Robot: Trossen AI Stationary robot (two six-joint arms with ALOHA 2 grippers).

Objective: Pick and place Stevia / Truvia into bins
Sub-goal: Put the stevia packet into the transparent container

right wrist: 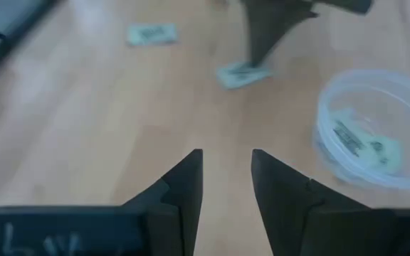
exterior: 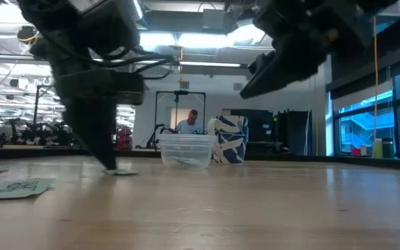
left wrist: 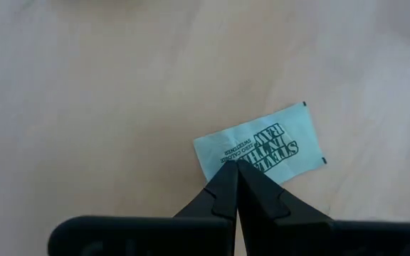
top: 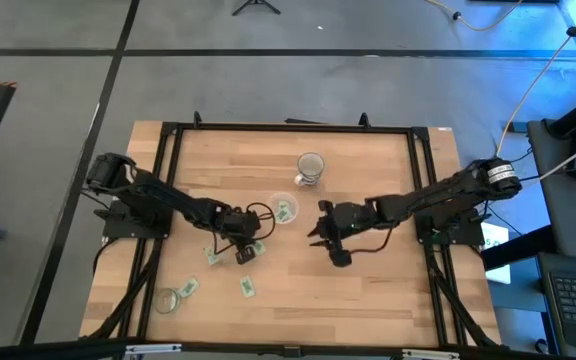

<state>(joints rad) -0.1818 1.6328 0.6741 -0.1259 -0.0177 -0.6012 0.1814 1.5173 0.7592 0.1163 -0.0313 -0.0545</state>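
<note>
A pale green Stevia sachet point(left wrist: 258, 146) is lying flat on the wooden table point(top: 368, 290), and the left gripper point(left wrist: 235, 169) is pressing its closed fingertips down on the sachet's edge; whether the paper is actually pinched cannot be told. Just beside it, toward the table's middle, the clear round cup point(right wrist: 372, 128) is standing upright and already holding sachets point(right wrist: 361, 146). More sachets are lying loose nearby: one point(top: 212, 257) near the left arm, one point(top: 248, 288) and another point(top: 188, 288) toward the near edge, next to a small flat clear round piece point(top: 167, 300). The right gripper point(right wrist: 226, 178) is hovering above the table on the cup's other side, jaws parted and holding nothing. A darker round cup point(top: 310, 166) is sitting farther back.
</note>
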